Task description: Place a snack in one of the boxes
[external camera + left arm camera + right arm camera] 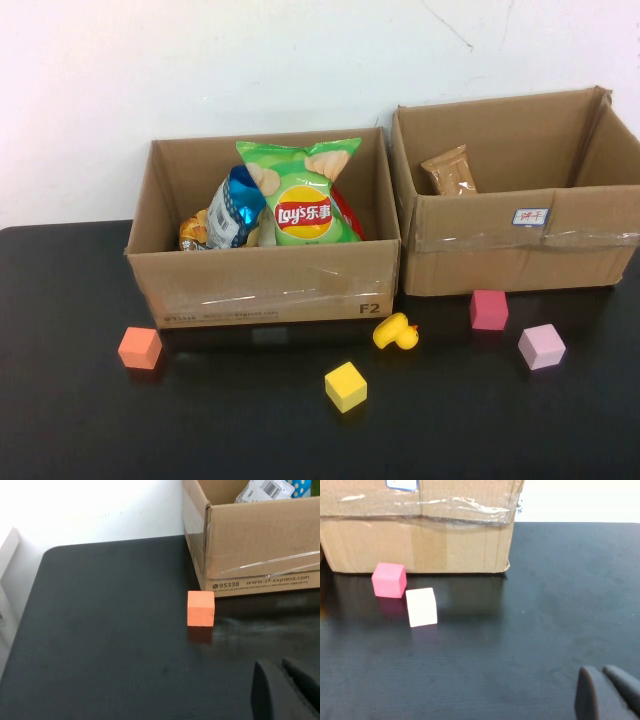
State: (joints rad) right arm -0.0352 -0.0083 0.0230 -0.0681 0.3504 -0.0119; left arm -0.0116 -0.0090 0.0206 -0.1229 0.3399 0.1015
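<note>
The left cardboard box (265, 285) holds a green Lay's chip bag (303, 195), a blue bag (237, 207) and a small orange snack pack (192, 233). The right cardboard box (520, 240) holds a brown snack pack (450, 170). Neither arm shows in the high view. My left gripper (274, 664) hangs shut and empty over the black table, short of the left box's corner (260, 545). My right gripper (597, 670) hangs shut and empty over the table, short of the right box (420, 540).
Foam blocks lie on the black table in front of the boxes: an orange cube (140, 347), a yellow cube (345, 386), a pink cube (489, 309) and a pale pink cube (541, 346). A yellow toy duck (396, 332) lies between the boxes' fronts.
</note>
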